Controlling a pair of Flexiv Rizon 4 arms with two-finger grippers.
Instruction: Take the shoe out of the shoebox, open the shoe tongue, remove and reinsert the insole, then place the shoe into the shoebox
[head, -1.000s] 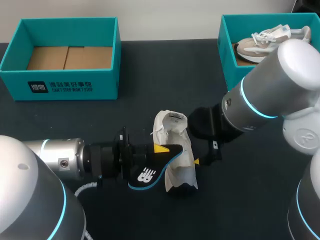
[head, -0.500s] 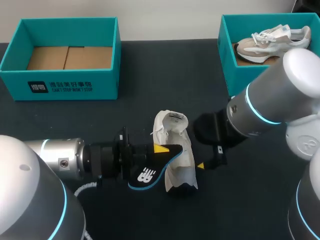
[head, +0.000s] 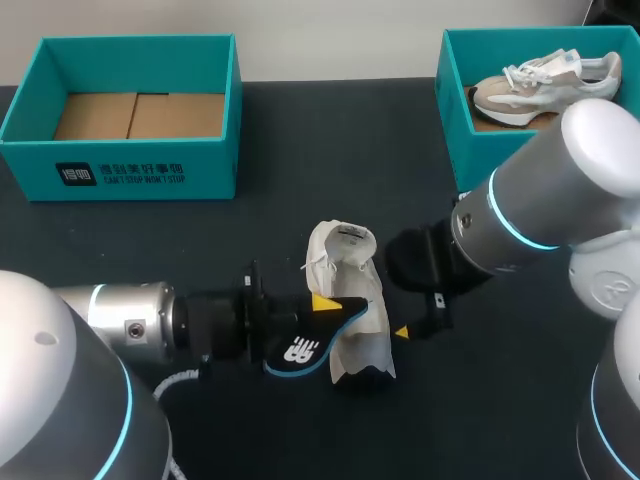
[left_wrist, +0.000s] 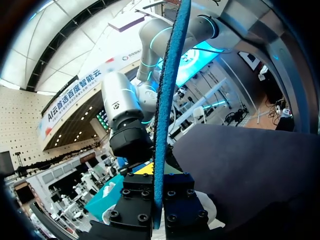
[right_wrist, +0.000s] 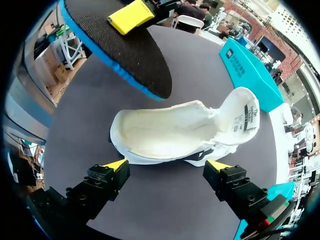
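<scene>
A white shoe (head: 352, 300) lies on the dark table, its tongue (right_wrist: 243, 113) folded open and its inside showing (right_wrist: 165, 131). My left gripper (head: 318, 308) is shut on a black insole (head: 312, 338) with a blue edge, held just left of the shoe and over its side. In the left wrist view the insole (left_wrist: 166, 110) stands edge-on between the fingers (left_wrist: 159, 202). My right gripper (right_wrist: 167, 165) is open, its yellow tips close to the shoe's side without touching it. It sits at the shoe's right in the head view (head: 408, 320).
An empty teal shoebox (head: 130, 160) stands at the back left. At the back right, a second teal box (head: 452, 110) holds a beige shoe (head: 540, 78). My left arm's yellow fingertip (right_wrist: 131, 16) rests on the insole (right_wrist: 127, 55) above the shoe's side.
My right gripper has backed off a little to the right of the shoe. The left gripper has carried the insole slightly lower and closer to the shoe.
</scene>
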